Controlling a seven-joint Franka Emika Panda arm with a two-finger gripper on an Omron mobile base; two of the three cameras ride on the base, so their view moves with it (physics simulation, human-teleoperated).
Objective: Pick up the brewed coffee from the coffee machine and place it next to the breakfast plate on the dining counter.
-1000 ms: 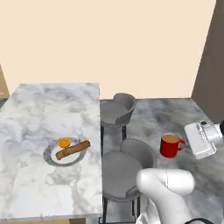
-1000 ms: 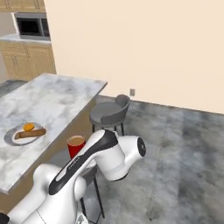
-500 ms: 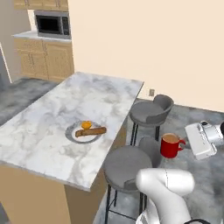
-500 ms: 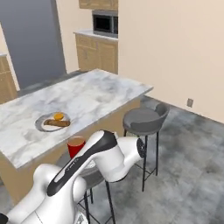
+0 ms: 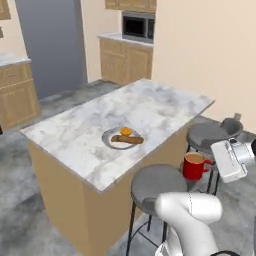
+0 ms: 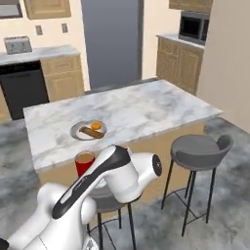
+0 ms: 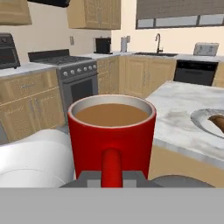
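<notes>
The red mug [image 5: 194,165] of brewed coffee rides upright at the tip of the gripper [image 5: 212,162], handle turned back toward the hand, brown liquid level inside. In the hand view the mug [image 7: 112,138] sits dead centre with its handle pointing straight at the camera, and the pincer is pinching it at the handle side, fingers tucked low behind it. The mug hangs in the air off the long stool-side edge of the dining counter [image 5: 90,140], above the round grey stool [image 5: 159,181] nearest the robot, clear of the marble. From the right base view the mug [image 6: 84,162] peeks out behind the arm's white forearm, just off the counter's near edge. The breakfast plate [image 5: 121,138] lies on the counter toward that stool-side edge, sausage and orange piece on it, well apart from the mug. The arm rises from the base, elbow bent high, and the wrist reaches out level with the hand held sideways.
</notes>
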